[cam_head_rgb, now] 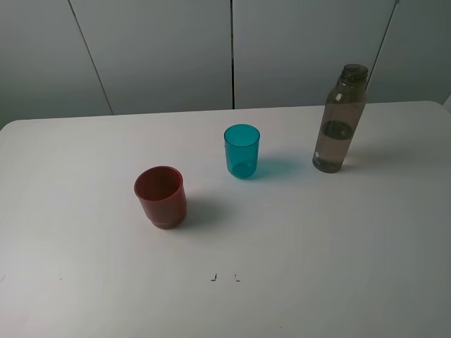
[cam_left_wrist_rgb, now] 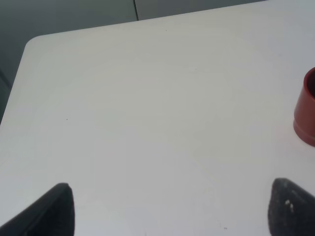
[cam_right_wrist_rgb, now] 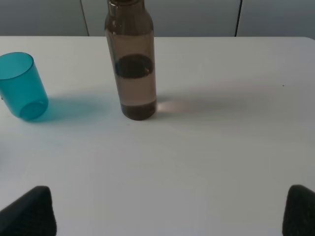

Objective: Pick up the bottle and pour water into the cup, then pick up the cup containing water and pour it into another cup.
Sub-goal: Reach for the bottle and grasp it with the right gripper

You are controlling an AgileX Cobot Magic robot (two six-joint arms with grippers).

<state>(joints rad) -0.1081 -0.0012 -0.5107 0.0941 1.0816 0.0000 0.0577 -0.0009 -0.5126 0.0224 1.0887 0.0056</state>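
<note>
Status: 0 of 2 pours done, judged from how things stand.

- Bottle [cam_head_rgb: 340, 120]: upright on the white table [cam_head_rgb: 338, 267], on the right side of the high view, uncapped. A dark band marks the water line a little below mid-height. It is not gripped and nothing touches it.
- Teal cup [cam_head_rgb: 242, 151]: upright near the table centre, well apart from the bottle. I see no water line through its wall, so it reads as empty, and pour 1 has not begun.
- Red cup [cam_head_rgb: 161, 197]: upright, nearer the camera and to the left of the teal cup, apart from it. The interior looks dark and dry, though the opaque wall prevents a sure check.

Grippers: neither arm shows in the high view.
- Left gripper [cam_left_wrist_rgb: 170, 211]: fingers spread wide with only bare table between them. The red cup sits at the edge of its wrist view.
- Right gripper [cam_right_wrist_rgb: 165, 211]: fingers likewise wide apart, holding nothing. The bottle stands ahead of it and the teal cup off to one side.

Remaining: grasp the bottle, pour into the teal cup, set the bottle down, then lift the teal cup and pour into the red cup. The right gripper looks best placed for the bottle.

Writing: no brand, label or print is visible on the bottle or on either cup. 2 small dark marks [cam_head_rgb: 213, 277] sit on the table near the front edge, and they are not legible as characters.
</note>
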